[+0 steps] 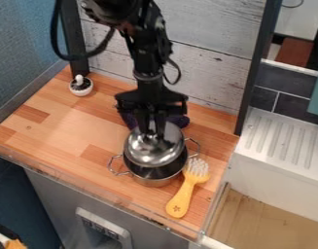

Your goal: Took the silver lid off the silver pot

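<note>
Tool: the black tool (152,128) hangs above the table's middle, pointing down, with its two fingers closed on the top of the silver lid; the grip point itself is mostly hidden.
Silver lid: the lid (154,151), dome upward, sits in the tool's grasp over the far part of the silver pot – the pot's dark inside shows along the lid's near edge.
Silver pot: the pot (154,182) stands upright on the table under the lid, one wire handle out to the left, the other to the right.
Purple thing: a dark purple object (181,120) lies on the far side of the pot, partly hidden by the tool; what it is cannot be told.
Yellow brush: the brush (181,197) lies just beside the pot on its near right, pale bristles at the far end, handle toward the near edge.
Small white pot: it stands at the far left (81,91), dark inside, with a white piece rising from it.
Table: the wood-patterned top (60,131) carries all of these.
Surroundings: a whitewashed plank wall (210,65) at the far side, a ribbed white drainboard (283,138) to the right – and a wood-bottomed basin (255,221) at the near right.
</note>
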`<action>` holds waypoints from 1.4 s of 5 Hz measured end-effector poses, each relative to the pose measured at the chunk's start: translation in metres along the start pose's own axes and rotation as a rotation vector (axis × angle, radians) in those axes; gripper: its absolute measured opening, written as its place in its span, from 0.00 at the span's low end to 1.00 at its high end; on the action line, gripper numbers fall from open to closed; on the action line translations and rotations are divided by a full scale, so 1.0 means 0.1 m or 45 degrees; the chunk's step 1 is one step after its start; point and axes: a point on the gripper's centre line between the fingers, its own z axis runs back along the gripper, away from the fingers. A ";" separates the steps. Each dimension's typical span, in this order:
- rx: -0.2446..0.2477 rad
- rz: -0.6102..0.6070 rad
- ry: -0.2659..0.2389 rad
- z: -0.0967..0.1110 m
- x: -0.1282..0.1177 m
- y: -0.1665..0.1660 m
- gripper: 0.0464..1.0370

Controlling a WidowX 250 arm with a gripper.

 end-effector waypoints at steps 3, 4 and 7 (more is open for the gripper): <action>-0.014 0.185 -0.092 0.18 0.66 0.27 0.22; 0.009 0.206 -0.081 0.06 0.78 0.27 0.22; 0.048 0.185 -0.043 -0.31 0.87 0.15 0.22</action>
